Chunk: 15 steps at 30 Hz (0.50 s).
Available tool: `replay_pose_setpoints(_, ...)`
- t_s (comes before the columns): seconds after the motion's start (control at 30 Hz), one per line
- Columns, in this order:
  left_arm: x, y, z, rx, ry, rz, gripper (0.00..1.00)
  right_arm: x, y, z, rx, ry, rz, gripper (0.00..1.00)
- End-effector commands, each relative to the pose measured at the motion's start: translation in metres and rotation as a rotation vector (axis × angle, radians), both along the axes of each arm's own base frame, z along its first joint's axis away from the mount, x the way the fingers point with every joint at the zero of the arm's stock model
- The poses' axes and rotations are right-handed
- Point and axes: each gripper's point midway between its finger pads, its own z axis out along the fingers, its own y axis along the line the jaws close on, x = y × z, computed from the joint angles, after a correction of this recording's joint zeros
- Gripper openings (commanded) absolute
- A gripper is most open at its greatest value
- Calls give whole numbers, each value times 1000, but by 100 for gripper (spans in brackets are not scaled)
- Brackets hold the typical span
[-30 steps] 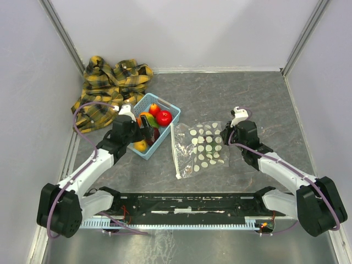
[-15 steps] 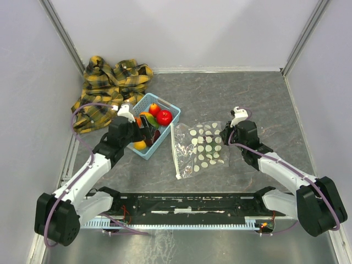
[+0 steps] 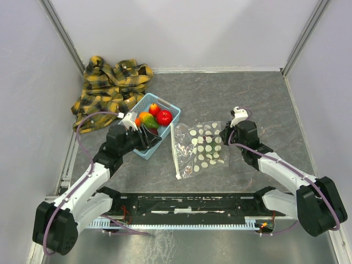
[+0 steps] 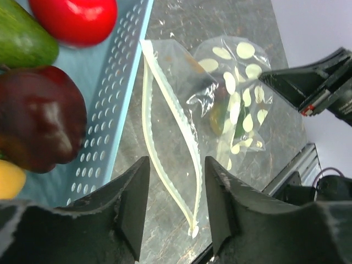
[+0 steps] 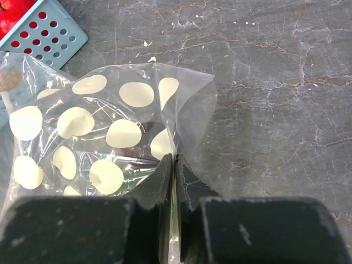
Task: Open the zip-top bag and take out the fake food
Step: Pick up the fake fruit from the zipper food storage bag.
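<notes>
Underfoot, so to speak, the counter (image 3: 236, 93) is a dark grey sheet with pale marble-like veins and small white flecks, seen sharply from the right wrist. Plain pale lilac walls (image 3: 181, 33) close it in on the left, far and right sides, with slim metal posts (image 3: 59, 33) running up the two far corners. A black rail (image 3: 187, 204) carrying both arm bases crosses the near edge.

A yellow plaid cloth (image 3: 110, 87) lies crumpled in the far left corner. Just beside it sits the light blue basket (image 3: 166, 131), with the fake food (image 3: 164, 117) in it: red, orange, green, maroon and yellow pieces.

The zip-top bag (image 3: 201, 147) lies flat on the counter just right of the basket, its white zip strip (image 4: 165, 96) on the basket side with the two halves parted. A dark greenish shape shows through the film, too unclear to name.

The left hand (image 3: 151, 137) hangs over the basket's near right side, its fingers partly apart with nothing between them. The right hand (image 5: 175, 159) is pinched tight on the bag's right edge, fingers nearly together with film between them.
</notes>
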Motion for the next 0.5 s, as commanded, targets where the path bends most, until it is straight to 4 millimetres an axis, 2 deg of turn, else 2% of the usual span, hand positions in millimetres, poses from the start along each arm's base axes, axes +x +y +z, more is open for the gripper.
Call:
replay_pose_setpoints(0.0,-16,-17,2,-92,23,-101,45,6,1,14,28,-46,-8,13)
replay_pose_setpoints(0.17,-30,-28,-21,-60,76,-154,35,6,1,13,25,-43,-5,13)
replay_pose_setpoints(0.33,-40,-40,-42,44,85,-177,33,5,1,11,25,-37,-6,13)
replay_pose_setpoints(0.47,-43,-41,-56,109,83,-171,33,4,1,10,24,-37,-4,13)
